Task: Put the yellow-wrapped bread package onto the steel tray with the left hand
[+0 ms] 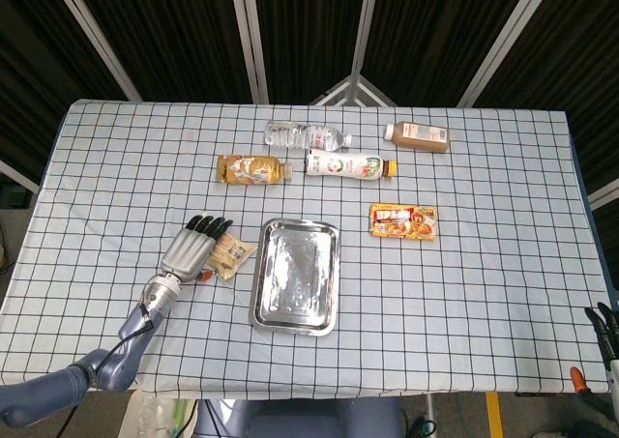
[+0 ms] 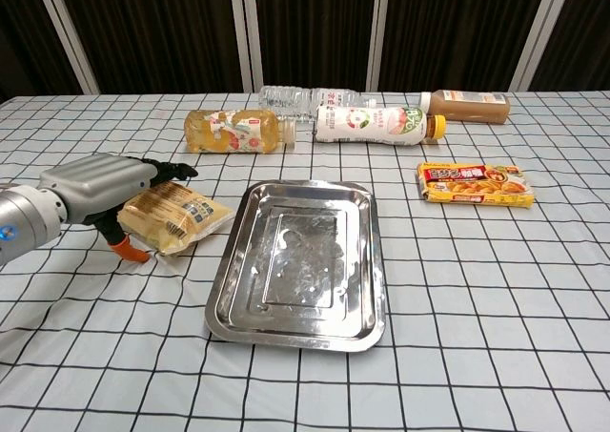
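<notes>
The yellow-wrapped bread package lies flat on the checked cloth just left of the steel tray, which holds nothing. My left hand covers the package's left end, its dark fingers stretched over the far edge and its orange-tipped thumb down at the near edge. The package still lies flat on the cloth. Only the fingertips of my right hand show, at the bottom right edge of the head view, spread and holding nothing.
Behind the tray lie a yellow juice bottle, a clear water bottle, a white bottle and a brown bottle. An orange snack packet lies right of the tray.
</notes>
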Controlling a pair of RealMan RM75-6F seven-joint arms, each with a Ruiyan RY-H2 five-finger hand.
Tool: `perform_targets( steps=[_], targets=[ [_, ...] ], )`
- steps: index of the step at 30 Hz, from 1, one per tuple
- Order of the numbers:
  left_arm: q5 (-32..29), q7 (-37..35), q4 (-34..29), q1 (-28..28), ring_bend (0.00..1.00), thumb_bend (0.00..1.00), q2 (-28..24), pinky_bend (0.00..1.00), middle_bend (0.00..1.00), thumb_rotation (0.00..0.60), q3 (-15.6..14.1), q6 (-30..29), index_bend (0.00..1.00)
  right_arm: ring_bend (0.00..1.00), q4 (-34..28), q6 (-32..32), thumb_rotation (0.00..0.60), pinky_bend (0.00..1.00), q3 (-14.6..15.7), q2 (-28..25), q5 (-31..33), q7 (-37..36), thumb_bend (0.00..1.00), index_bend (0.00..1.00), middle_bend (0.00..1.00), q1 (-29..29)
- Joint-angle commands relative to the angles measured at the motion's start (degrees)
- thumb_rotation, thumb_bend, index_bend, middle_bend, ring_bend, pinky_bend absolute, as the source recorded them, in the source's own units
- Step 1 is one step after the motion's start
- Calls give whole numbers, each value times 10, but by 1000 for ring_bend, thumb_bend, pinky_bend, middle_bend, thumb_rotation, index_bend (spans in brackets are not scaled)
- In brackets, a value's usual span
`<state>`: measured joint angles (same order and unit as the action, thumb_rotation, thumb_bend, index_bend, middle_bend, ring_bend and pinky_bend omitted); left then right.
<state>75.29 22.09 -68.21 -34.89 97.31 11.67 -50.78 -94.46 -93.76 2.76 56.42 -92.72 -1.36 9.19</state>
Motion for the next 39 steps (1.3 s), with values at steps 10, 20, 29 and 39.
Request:
perform_targets(
  steps=[10,20,29,39],
  targets=[
    [23,-92,47,-11,351,369,23,322,332,600,-4,-48,256,0,-8,29,600,0,-8,3,28,17,406,0,0,-13],
    [45,-139,-108,11,354,358,-81,322,339,600,-13,-87,254,0,-10,34,600,0,-8,4,29,20,407,0,0,-16],
    [67,-154,-287,45,354,347,-217,322,336,600,-33,-118,253,0,-9,29,600,0,-3,4,21,20,407,0,0,-13],
    [50,-122,-299,10,354,347,-197,329,334,600,-4,-111,257,0,-12,26,600,0,-3,-1,16,8,407,0,0,-15]
  ],
)
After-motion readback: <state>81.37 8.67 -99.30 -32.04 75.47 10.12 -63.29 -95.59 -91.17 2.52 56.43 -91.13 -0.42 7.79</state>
